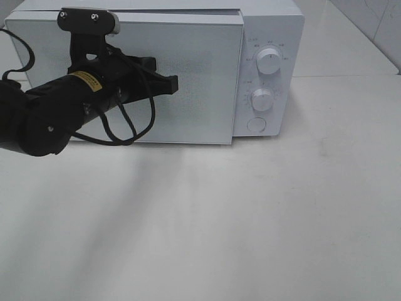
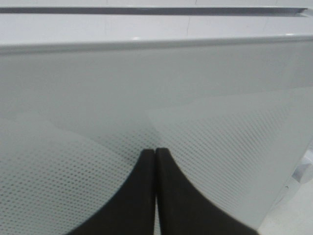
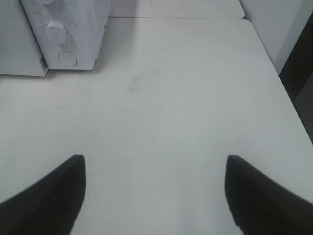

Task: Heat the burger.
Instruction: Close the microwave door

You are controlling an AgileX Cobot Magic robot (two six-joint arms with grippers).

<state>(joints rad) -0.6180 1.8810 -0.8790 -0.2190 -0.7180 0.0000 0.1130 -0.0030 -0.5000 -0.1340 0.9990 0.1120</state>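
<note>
The burger is hidden; no view shows it. A white microwave (image 1: 269,28) stands at the back of the table, and its door (image 1: 194,88) is slightly ajar with a thin dark gap along its top edge. My left gripper (image 1: 174,83) is shut and empty, its tips at the middle of the door (image 2: 146,88). In the left wrist view the fingertips (image 2: 155,152) are pressed together right at the dotted door window. My right gripper (image 3: 155,169) hangs open over the bare table, to the right of the microwave (image 3: 83,29), with nothing between its fingers.
The control panel on the microwave's right side has an upper knob (image 1: 269,63), a lower knob (image 1: 262,99) and a round button (image 1: 256,124). The white table (image 1: 250,219) stretches in front. A tiled wall (image 1: 376,25) rises at the back right.
</note>
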